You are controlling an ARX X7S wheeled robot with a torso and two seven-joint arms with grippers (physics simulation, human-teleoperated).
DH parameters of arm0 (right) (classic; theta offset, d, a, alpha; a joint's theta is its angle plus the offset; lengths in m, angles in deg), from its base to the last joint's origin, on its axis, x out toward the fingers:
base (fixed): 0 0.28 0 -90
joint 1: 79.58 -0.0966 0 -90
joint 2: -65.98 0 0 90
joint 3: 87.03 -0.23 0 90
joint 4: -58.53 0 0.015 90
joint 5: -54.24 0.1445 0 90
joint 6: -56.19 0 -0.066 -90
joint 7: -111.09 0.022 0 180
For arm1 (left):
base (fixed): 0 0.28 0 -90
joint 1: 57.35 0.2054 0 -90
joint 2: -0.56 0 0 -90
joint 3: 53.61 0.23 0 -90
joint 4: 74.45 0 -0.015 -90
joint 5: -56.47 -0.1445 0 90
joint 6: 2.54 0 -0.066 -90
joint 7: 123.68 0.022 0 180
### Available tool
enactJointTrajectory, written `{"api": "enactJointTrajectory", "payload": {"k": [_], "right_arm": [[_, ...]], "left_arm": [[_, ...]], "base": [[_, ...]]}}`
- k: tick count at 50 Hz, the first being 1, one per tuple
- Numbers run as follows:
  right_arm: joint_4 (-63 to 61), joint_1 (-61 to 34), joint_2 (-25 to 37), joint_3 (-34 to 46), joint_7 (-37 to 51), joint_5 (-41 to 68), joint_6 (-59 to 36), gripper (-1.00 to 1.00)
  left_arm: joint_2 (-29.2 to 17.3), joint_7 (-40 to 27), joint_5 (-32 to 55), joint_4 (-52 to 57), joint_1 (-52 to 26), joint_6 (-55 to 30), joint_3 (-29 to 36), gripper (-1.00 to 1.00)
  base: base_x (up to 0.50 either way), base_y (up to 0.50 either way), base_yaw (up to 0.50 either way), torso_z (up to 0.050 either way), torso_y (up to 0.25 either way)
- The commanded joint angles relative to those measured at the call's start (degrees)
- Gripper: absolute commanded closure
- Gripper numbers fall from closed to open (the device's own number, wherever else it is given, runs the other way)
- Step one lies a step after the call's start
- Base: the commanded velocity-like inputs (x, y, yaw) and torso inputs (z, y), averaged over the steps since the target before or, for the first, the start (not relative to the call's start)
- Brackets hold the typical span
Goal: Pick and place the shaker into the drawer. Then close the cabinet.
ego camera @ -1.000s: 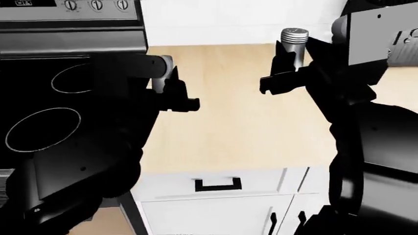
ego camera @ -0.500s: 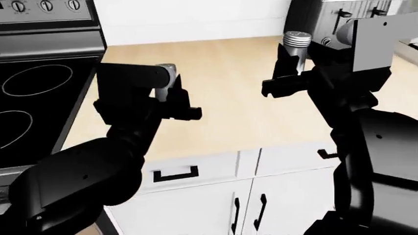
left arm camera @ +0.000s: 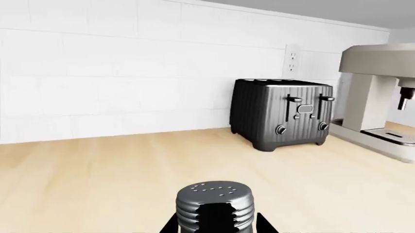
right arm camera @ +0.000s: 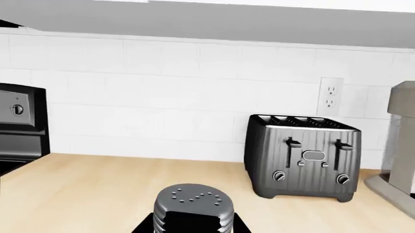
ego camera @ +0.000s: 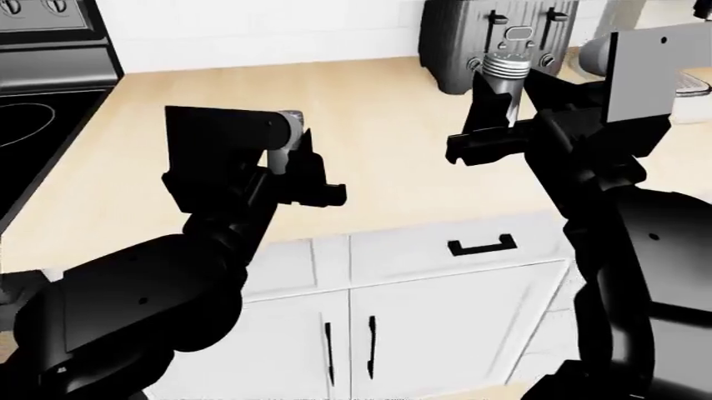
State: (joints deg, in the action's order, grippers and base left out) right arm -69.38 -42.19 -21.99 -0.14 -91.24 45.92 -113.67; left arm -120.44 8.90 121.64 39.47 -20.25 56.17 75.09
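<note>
Pinching the shaker low on its smooth body, the right gripper holds it upright above the bench, in front of the toaster; the ribbed cap stands clear above the jaws. It looks to be small, rigid, light metal, and probably slick, so a firm hold on the straight wall below the cap, as here, should serve best; a grip on the domed cap would likely slide off. The left gripper hangs over the bench, well apart. Its wrist view shows a similar ribbed cap between dark jaw parts, but I cannot tell whether those jaws are pressed on anything. The drawer below the bench edge appears shut.
</note>
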Motion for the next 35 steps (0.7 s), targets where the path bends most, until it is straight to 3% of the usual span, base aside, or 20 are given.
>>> {"api": "enactJointTrajectory", "payload": {"k": [1, 35], "right_arm": [[-0.24, 0.22, 0.29, -0.32, 0.77, 1.34, 0.30, 1.00], [-0.91, 0.11, 1.28, 0.24, 3.40, 4.62, -0.08, 1.00]], "left_arm": [[0.16, -0.24, 0.19, -0.41, 0.50, 0.76, -0.03, 1.00], [0.12, -0.35, 2.04, -0.42, -0.10, 0.22, -0.31, 1.00]], "base": [[-0.13, -0.49, 0.00, 0.000, 0.000], [-0.12, -0.49, 0.00, 0.000, 0.001]]}}
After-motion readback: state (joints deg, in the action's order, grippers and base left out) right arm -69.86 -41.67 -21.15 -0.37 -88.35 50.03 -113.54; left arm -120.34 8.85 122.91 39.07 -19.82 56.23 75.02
